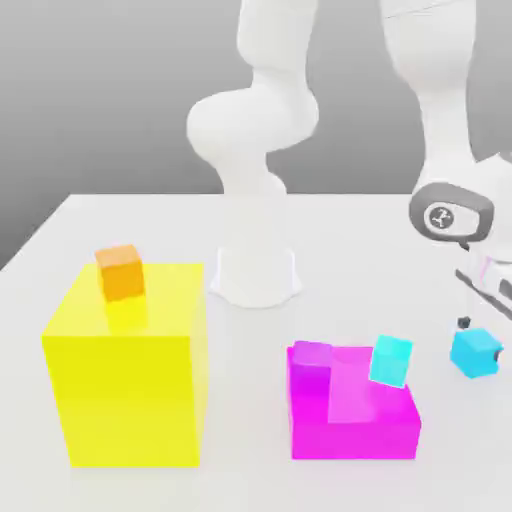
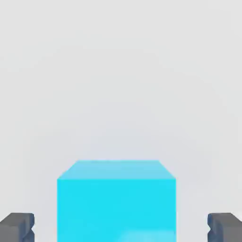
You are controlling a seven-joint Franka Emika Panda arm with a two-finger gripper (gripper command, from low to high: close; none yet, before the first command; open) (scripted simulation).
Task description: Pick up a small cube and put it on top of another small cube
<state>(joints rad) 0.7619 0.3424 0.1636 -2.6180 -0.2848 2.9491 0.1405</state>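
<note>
Sky-blue and glossy, the small cube [image 2: 116,201] sits between the two dark fingertips [image 2: 18,228] of the gripper [image 1: 478,312] in the hand view, with a bare strip of table on each side of it, so the jaws stand apart and are not clamped on anything; the cube is straddled, not held, which I judge to be the set-up for closing on it. In the exterior view that cube [image 1: 475,352] rests on the white tabletop [image 1: 250,330] at the exterior view's right, close to the frame's edge, with the hand reaching down to it from above. Just beside it, toward the exterior view's left, a magenta block [image 1: 350,405] carries, besides a purple small cube, a paler turquoise small cube [image 1: 390,361], tilted on its flat top; being near and low, it looks a likely stacking target, though its tilt could make a poor seat. Between the two there is a narrow open gap, so a lift should go straight up before travelling sideways. Farther left stands a large yellow translucent block [image 1: 130,375] with an orange small cube [image 1: 121,272] on its top near the back edge, well apart. Behind everything rises the white robot base [image 1: 255,270], with open table around it.
</note>
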